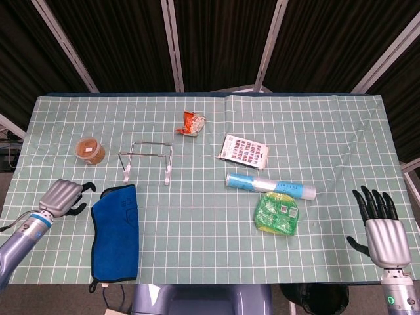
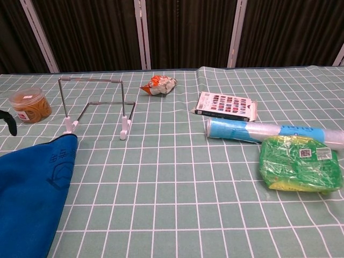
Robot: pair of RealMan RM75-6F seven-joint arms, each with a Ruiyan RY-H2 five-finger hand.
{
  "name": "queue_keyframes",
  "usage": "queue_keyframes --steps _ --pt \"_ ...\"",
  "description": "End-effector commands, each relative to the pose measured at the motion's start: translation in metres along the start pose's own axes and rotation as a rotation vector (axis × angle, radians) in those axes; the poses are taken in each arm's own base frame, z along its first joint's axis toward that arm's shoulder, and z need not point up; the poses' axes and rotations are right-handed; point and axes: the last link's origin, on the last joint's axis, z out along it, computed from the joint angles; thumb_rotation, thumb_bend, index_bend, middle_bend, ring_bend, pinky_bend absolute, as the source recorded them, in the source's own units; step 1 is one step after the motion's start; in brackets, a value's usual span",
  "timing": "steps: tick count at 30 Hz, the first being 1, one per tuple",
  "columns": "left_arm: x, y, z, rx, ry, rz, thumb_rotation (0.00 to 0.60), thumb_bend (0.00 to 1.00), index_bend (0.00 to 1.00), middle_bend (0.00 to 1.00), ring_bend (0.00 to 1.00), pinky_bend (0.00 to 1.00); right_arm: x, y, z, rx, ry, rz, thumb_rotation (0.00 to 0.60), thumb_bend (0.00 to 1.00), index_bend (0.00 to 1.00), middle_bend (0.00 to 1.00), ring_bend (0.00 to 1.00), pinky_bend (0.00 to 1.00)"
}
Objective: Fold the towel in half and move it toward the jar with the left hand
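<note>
The blue towel lies folded in a long strip at the table's near left, one end hanging over the front edge; the chest view shows it at the lower left. The jar with a clear lid and brown contents stands behind it at the far left. My left hand hovers just left of the towel's far end, apart from it, fingers curled, only partly open and holding nothing; one dark fingertip shows at the chest view's left edge. My right hand stays at the near right, fingers spread, empty.
A wire rack stands right of the jar. Behind it lies a snack packet. To the right are a printed box, a blue-and-white tube and a green packet.
</note>
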Motion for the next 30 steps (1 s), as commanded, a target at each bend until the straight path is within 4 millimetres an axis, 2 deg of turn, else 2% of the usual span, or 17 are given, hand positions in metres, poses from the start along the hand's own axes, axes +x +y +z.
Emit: queue_keyframes --steps 1,18,30 --pt "-0.003 0.007 0.017 0.009 -0.014 -0.013 0.600 0.44 0.34 0.89 0.89 1.00 -0.001 0.001 0.002 -0.005 -0.003 -0.001 0.600 0.00 0.00 0.00 0.00 0.00" --pt "-0.009 0.026 0.047 0.018 -0.028 -0.024 0.600 0.44 0.34 0.89 0.89 1.00 -0.006 0.009 0.006 -0.033 -0.022 -0.009 0.600 0.00 0.00 0.00 0.00 0.00" --pt "-0.016 0.039 0.057 0.010 -0.033 -0.026 0.600 0.45 0.35 0.89 0.89 1.00 -0.006 0.008 0.006 -0.031 -0.024 -0.010 0.600 0.00 0.00 0.00 0.00 0.00"
